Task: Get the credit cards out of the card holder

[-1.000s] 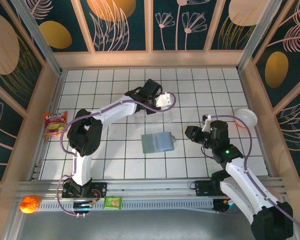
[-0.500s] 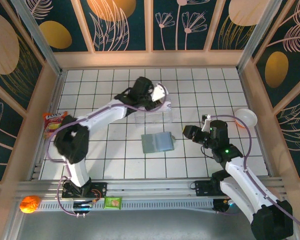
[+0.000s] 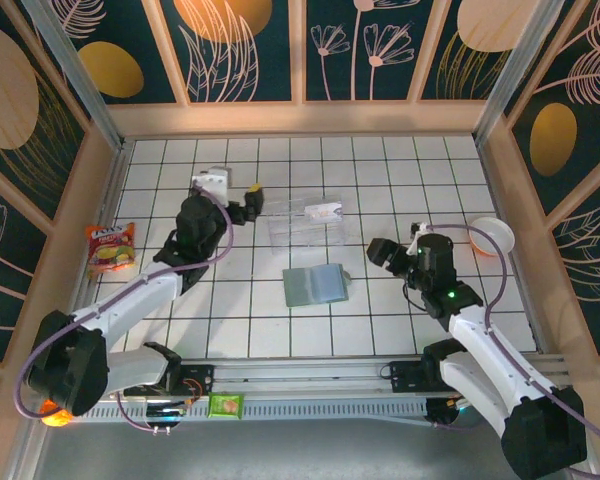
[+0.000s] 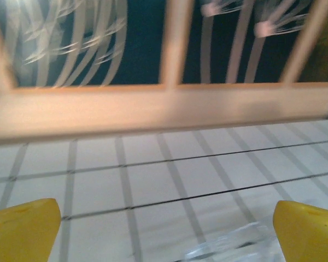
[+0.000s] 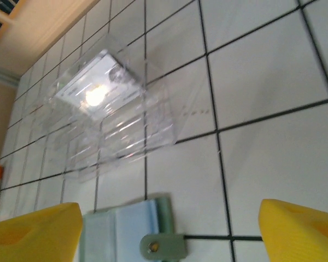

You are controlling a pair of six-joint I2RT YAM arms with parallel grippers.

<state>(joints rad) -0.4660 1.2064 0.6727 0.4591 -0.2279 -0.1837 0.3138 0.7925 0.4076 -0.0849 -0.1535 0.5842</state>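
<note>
A white tiled floor (image 3: 230,330) is boxed by wood-framed dark teal wall panels (image 3: 265,70) painted with leaves.

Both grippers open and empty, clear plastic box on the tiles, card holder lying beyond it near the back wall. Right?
No: the card holder lies nearer the arm bases than the credit cards, as the top external view shows. Left gripper and right gripper are open and empty.

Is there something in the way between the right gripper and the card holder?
Nothing visible. Only bare tiles lie between the open right gripper and the card holder on its left. The clear plastic box lies farther back, off that line.
</note>
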